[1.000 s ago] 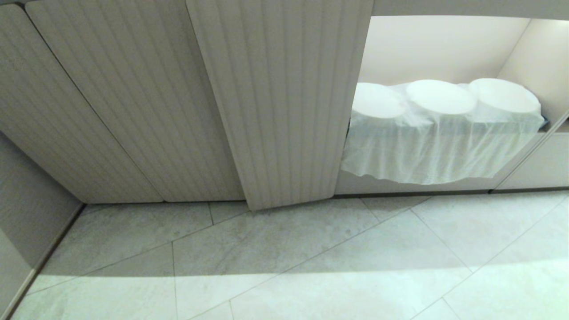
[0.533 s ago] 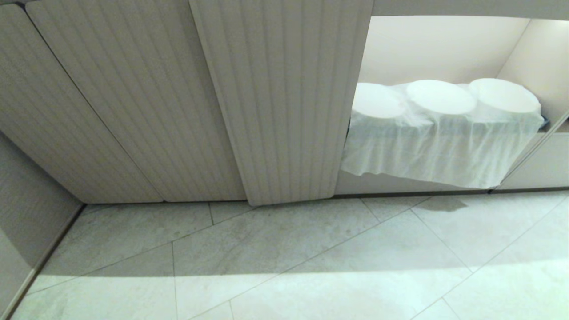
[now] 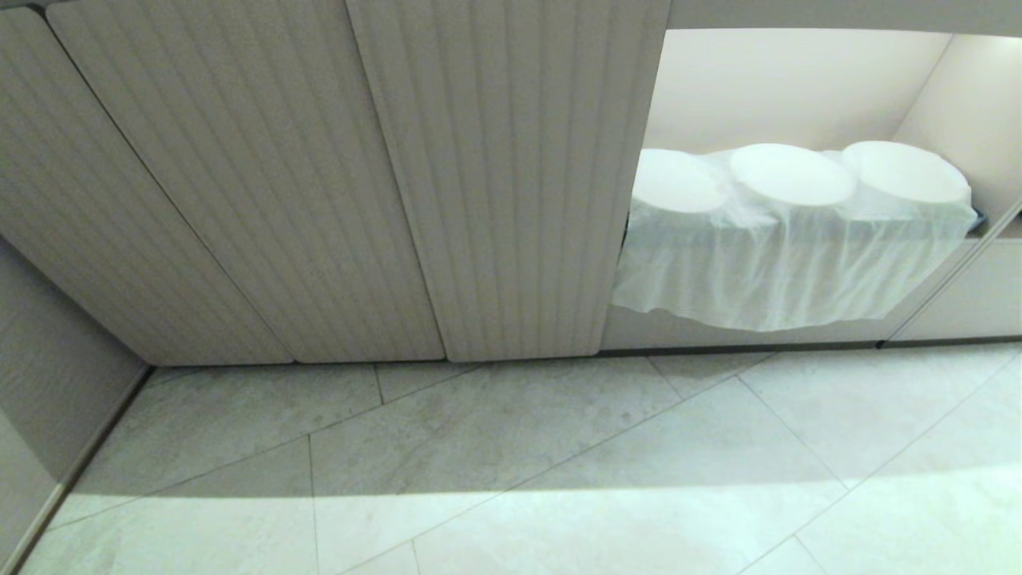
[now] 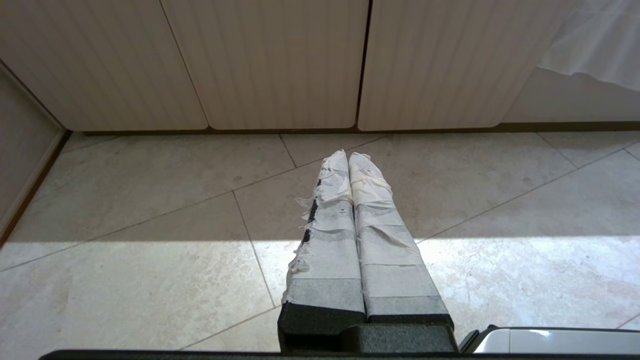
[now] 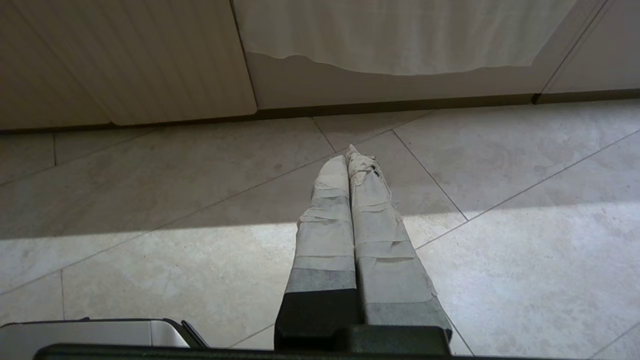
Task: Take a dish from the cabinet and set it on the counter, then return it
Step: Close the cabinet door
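The cabinet fills the upper head view as a row of beige, vertically ribbed doors, all standing shut. Those doors also show in the left wrist view. Two ribbed doors show in the right wrist view. The dish is hidden and the counter is out of view. Neither arm appears in the head view. My left gripper hangs low over the tiled floor, its tape-wrapped fingers pressed together on nothing. My right gripper is likewise shut and empty above the floor, in front of the cabinet's base.
To the right of the doors is a bright white-lined niche holding three white discs under a draped white cloth. A side wall closes the left. Pale floor tiles lie in front.
The rightmost ribbed door, ajar a second ago, has swung flush with its neighbours. The hem of the white cloth has shifted slightly.
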Robot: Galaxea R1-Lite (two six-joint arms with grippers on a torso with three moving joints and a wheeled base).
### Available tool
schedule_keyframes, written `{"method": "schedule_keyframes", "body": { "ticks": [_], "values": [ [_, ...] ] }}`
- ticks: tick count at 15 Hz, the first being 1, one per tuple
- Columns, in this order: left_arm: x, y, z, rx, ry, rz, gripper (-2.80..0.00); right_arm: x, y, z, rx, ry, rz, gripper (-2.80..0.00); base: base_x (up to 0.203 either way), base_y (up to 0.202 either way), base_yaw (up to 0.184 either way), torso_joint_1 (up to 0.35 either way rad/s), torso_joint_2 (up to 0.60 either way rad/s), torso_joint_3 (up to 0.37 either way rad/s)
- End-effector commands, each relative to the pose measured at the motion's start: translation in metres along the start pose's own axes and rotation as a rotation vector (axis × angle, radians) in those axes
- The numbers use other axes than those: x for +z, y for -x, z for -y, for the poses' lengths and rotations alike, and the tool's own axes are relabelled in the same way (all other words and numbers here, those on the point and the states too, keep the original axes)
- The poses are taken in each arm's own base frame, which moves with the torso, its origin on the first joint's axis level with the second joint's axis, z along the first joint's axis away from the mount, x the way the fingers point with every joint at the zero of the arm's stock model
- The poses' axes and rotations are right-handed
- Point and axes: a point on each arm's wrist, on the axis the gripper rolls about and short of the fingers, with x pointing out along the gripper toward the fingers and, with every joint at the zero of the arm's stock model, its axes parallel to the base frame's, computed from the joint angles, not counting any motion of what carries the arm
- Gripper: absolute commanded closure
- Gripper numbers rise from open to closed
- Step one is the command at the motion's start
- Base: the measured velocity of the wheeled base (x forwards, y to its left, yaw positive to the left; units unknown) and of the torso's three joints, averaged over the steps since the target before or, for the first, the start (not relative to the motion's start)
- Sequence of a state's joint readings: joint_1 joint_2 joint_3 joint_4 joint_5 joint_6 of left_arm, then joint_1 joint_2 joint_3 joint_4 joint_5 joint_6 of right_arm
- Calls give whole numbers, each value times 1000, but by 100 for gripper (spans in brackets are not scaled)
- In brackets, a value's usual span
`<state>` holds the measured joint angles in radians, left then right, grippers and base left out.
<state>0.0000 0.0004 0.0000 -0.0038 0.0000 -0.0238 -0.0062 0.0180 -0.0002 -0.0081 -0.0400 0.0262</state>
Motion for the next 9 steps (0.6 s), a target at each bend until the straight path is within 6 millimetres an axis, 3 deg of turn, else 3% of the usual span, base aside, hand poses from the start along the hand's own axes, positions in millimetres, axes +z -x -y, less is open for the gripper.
{"method": "schedule_keyframes", "body": {
  "ticks": [1, 9],
  "values": [
    [0, 0, 0, 0, 1, 1, 0, 0, 1, 0, 9, -3, 19, 0, 0, 0, 0, 0, 0, 0],
    [0, 0, 0, 0, 1, 1, 0, -1, 1, 0, 9, 15, 14, 0, 0, 0, 0, 0, 0, 0]
  ]
}}
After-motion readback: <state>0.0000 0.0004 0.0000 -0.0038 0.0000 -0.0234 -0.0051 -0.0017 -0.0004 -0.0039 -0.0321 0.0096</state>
